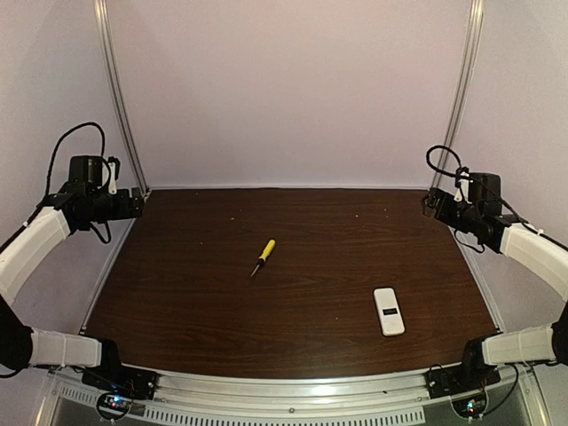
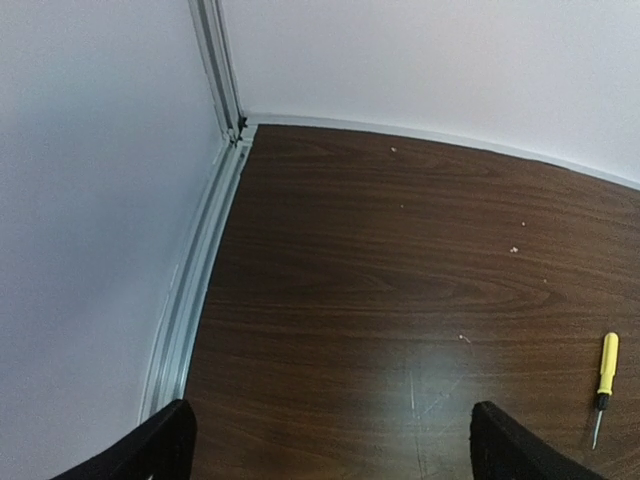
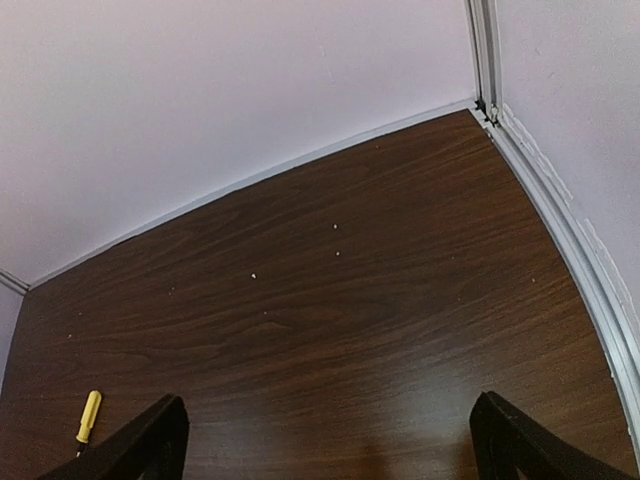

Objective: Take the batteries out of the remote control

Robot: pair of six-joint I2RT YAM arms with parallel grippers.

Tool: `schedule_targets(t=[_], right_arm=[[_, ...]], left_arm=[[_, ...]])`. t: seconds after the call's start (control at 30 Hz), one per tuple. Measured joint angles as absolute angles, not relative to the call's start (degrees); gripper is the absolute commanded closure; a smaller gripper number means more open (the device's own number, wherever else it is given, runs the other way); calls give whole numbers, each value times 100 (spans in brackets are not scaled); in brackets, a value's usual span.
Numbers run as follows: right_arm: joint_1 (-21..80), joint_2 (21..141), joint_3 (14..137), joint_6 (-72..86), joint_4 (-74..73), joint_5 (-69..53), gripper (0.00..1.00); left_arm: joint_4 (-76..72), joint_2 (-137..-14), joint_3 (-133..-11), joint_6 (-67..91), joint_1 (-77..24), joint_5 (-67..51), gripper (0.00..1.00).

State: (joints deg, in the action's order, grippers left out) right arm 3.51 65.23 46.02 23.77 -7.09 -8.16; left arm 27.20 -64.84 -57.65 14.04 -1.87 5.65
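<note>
The small flat white remote control (image 1: 389,311) with a dark display window lies on the dark brown wooden surface (image 1: 311,222), in its near right part, not far from the right edge and the near edge. Only the top camera shows it; neither wrist camera has it in its frame. The yellow-handled screwdriver (image 1: 264,256) lies near the middle of the surface, well apart from the remote control. All three views catch it, at the lower right border of the left wrist view and the lower left border of the right wrist view.

The left hand (image 2: 330,410) hangs above the far left corner, released, its dark fingers (image 2: 160,450) wide apart and grasping nothing. The right hand (image 3: 330,400) hangs above the far right corner, also released.

The wrist views show what the top view shows less well: the pale walls and the grey metal rail (image 2: 190,300) that close the sides. There is open wood on every side of the remote control.
</note>
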Motion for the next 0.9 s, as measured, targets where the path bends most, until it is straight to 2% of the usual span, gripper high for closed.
schedule_targets(t=[0.43,0.9], right_arm=[[661,6556,4705,2648,-2491,-954,0],[1949,6560,4731,3041,-3745,-279,0]], left_arm=[[2794,-6683,-5686,1142,-189,-370,3],[2794,-6783,-5686,1098,-366,-604,3]])
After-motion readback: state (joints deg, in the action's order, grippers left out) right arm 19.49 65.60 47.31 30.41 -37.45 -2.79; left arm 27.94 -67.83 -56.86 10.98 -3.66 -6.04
